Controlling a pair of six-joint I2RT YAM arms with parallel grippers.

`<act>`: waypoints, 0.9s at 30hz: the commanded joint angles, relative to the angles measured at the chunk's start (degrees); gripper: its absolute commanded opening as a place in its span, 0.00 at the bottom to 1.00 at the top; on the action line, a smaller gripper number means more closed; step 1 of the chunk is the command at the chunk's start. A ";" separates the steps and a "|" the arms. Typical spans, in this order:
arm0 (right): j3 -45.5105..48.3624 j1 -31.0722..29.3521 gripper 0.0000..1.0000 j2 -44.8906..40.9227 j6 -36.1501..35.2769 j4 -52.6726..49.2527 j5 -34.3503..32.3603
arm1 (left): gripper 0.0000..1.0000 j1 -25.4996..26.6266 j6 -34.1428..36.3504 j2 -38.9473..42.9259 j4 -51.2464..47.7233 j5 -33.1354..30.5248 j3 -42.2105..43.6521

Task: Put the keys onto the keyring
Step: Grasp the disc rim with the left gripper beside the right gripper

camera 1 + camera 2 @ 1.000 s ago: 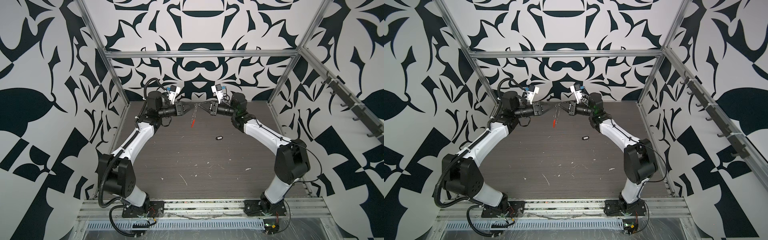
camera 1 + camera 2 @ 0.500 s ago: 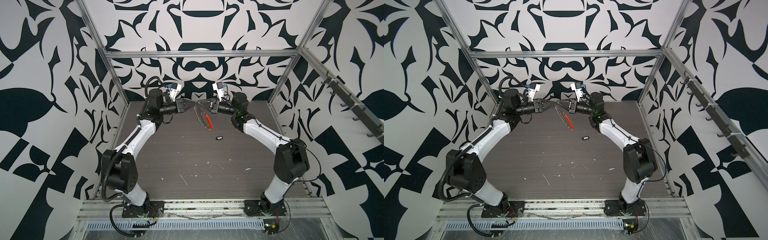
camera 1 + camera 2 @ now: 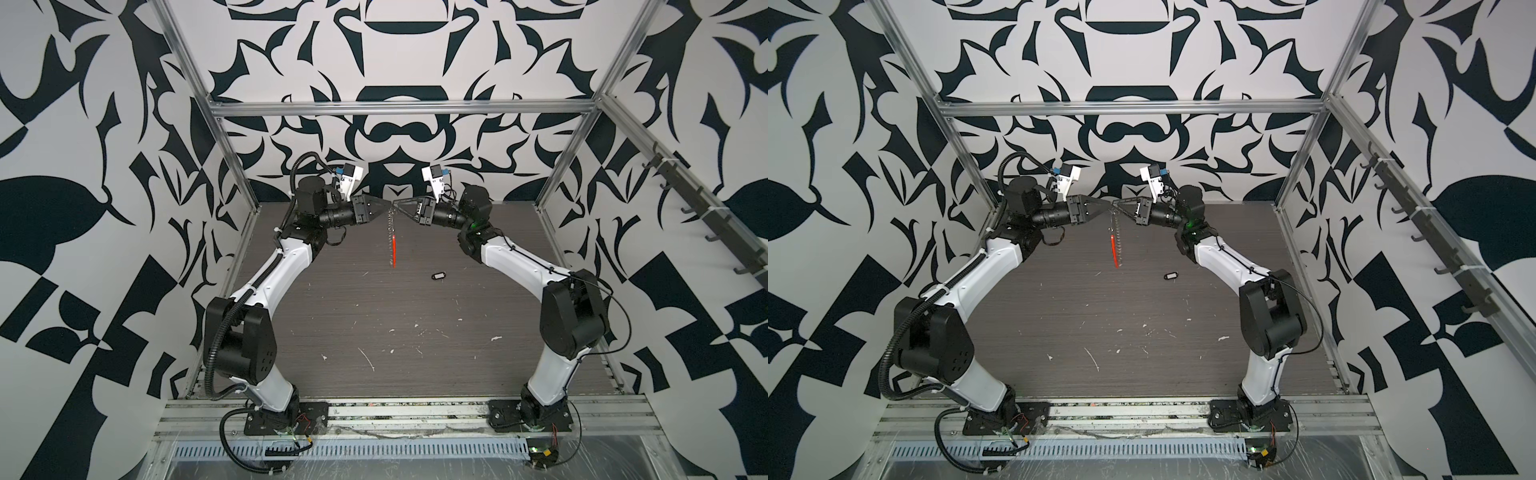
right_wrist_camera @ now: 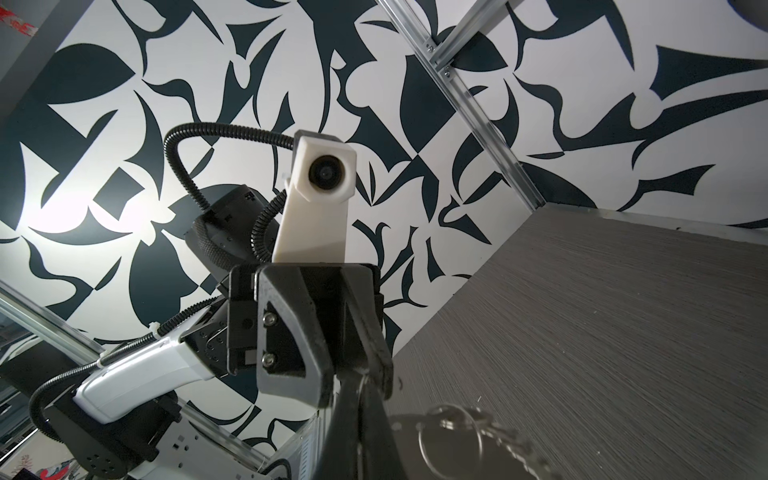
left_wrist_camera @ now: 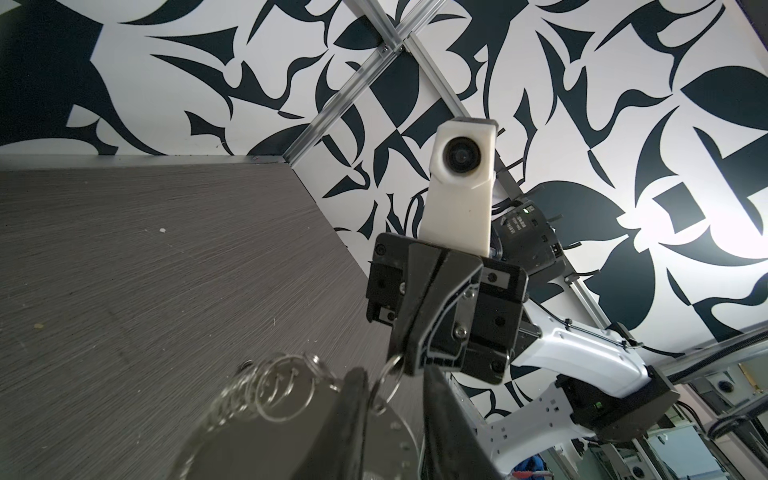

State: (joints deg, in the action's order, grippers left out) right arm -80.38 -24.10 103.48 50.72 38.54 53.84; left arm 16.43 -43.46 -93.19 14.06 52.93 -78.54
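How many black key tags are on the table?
1. The black key tag lies on the table, right of the hanging keyring in both top views. Another could be hidden, but none shows.

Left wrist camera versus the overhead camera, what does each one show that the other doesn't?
Only the left wrist view shows the small silver rings up close, one pinched by the closed right hand. Only a top view shows the black key tag lying on the table and the orange-red piece of the keyring. Both show the right hand holding the keyring, with the left hand close beside it.
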 commanded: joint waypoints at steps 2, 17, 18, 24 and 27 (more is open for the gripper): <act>-3.47 -0.32 0.00 -1.52 1.79 6.61 0.70 | 0.27 0.29 -0.95 -0.83 2.15 1.14 -1.66; -4.66 -1.24 0.00 -0.96 2.02 5.95 0.23 | 0.12 0.70 -1.19 -0.51 2.34 1.34 -1.55; -4.80 -1.30 0.00 -1.08 1.99 5.70 0.22 | 0.08 0.67 -1.19 -0.45 2.28 1.39 -1.53; -4.40 -1.30 0.00 -2.26 1.02 3.68 -0.90 | 0.00 0.94 -1.19 0.42 2.43 1.49 -0.90; -3.11 -0.98 0.00 -4.30 -0.90 0.70 -2.90 | 0.00 0.89 -3.50 1.31 6.25 0.68 1.14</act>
State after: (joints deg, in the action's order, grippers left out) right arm -81.71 -24.47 103.53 51.81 38.37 52.21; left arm 16.88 -45.28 -93.41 16.64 53.93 -78.39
